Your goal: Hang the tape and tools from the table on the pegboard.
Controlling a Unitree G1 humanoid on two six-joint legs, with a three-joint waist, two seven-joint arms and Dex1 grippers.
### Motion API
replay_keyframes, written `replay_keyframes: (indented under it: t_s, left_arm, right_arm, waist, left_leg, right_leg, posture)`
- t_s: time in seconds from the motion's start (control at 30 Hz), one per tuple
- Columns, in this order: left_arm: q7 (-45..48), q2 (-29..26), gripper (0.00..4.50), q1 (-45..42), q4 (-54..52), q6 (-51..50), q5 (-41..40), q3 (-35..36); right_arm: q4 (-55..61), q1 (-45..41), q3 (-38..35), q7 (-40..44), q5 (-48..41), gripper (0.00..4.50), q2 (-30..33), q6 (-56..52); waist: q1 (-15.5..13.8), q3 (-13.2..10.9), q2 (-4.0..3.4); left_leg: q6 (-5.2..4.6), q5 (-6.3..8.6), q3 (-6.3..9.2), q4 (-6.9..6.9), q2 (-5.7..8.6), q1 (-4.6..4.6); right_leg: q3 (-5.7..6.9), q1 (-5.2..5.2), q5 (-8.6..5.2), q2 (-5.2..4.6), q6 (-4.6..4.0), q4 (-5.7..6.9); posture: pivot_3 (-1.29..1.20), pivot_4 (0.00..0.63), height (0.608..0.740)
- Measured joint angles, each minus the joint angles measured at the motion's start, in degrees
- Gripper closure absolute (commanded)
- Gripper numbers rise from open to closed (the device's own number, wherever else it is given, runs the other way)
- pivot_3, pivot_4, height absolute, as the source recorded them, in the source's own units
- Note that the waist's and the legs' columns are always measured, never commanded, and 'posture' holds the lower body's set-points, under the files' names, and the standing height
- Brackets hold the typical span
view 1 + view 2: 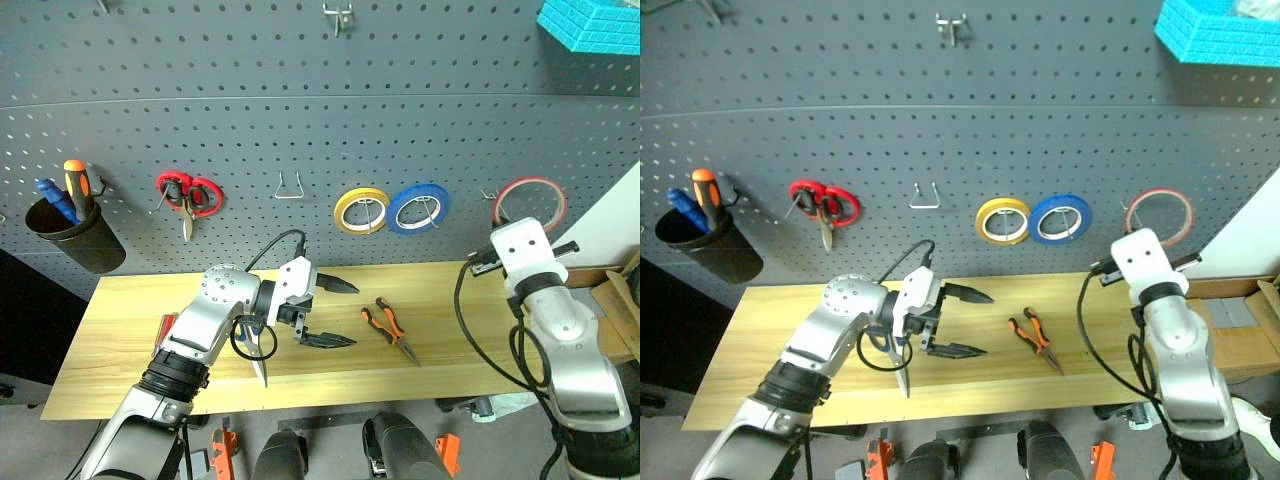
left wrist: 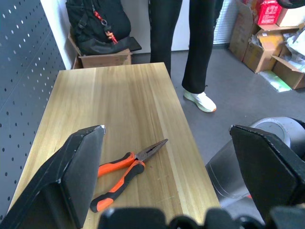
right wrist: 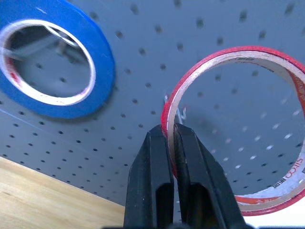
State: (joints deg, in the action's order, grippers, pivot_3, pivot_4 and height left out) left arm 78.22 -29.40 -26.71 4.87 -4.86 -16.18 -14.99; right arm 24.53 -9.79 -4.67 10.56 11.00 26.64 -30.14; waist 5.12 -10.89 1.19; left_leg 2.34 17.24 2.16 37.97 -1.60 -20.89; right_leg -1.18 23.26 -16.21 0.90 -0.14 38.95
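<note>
The tape [image 1: 530, 181], a thin red ring, is up against the grey pegboard [image 1: 300, 120] at the right, pinched at its lower left rim by my right gripper [image 3: 170, 130], which is shut on it. A metal hook [image 3: 175, 112] sits just behind the ring. My left gripper [image 1: 350, 314] hovers open over the wooden table [image 1: 440, 365], pointing right toward the orange-and-black pliers [image 1: 390, 331]. A scissors blade [image 1: 262, 370] pokes out from under my left forearm; the handles are hidden. The red screwdriver handle [image 1: 166, 328] lies at the left by that arm.
On the pegboard hang a black cup of tools [image 1: 70, 240], red-handled scissors [image 1: 188, 195], an empty hook [image 1: 290, 187], a yellow roll [image 1: 361, 210] and a blue roll [image 1: 418, 207]. A person's legs [image 2: 190, 47] stand past the table's end, near cardboard boxes [image 2: 267, 47].
</note>
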Motion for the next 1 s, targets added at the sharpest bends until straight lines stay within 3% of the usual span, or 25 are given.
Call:
replay_keyframes:
  t_s: [0.33,0.6,1.0]
  left_arm:
    - [-0.1,-0.9,0.00,0.1,0.0,0.1,0.0,0.0]
    - [-0.1,-1.3,0.00,0.1,0.3,0.5,0.3,0.0]
    - [-1.1,-3.7,0.00,1.7,2.4,3.0,0.5,2.4]
  right_arm:
    - [-7.7,-2.9,-3.6,3.6,-10.1,4.47,-4.5,4.4]
    - [-12.3,-4.1,-3.6,4.2,-13.0,4.47,-5.2,5.2]
    - [-9.3,-0.6,-3.2,4.6,-15.1,0.35,-5.1,5.0]
  waist:
    - [0.0,-0.1,-0.09]
    - [-0.1,-0.1,-0.13]
    - [-0.1,-0.3,-0.24]
  left_leg:
    - [0.00,0.00,0.00,0.01,-0.03,0.02]
    - [-0.01,0.00,0.00,0.00,-0.05,0.00]
    - [-0.01,0.00,0.06,-0.02,-0.09,0.00]
  right_leg:
    - [0.01,0.00,0.00,0.00,-0.01,0.05]
    - [-0.01,0.00,0.00,-0.05,-0.01,0.03]
    - [-0.01,0.04,0.00,-0.09,-0.01,0.03]
  posture:
    - [-0.14,0.194,0.740]
    - [-0.14,0.195,0.740]
    - [-0.13,0.207,0.740]
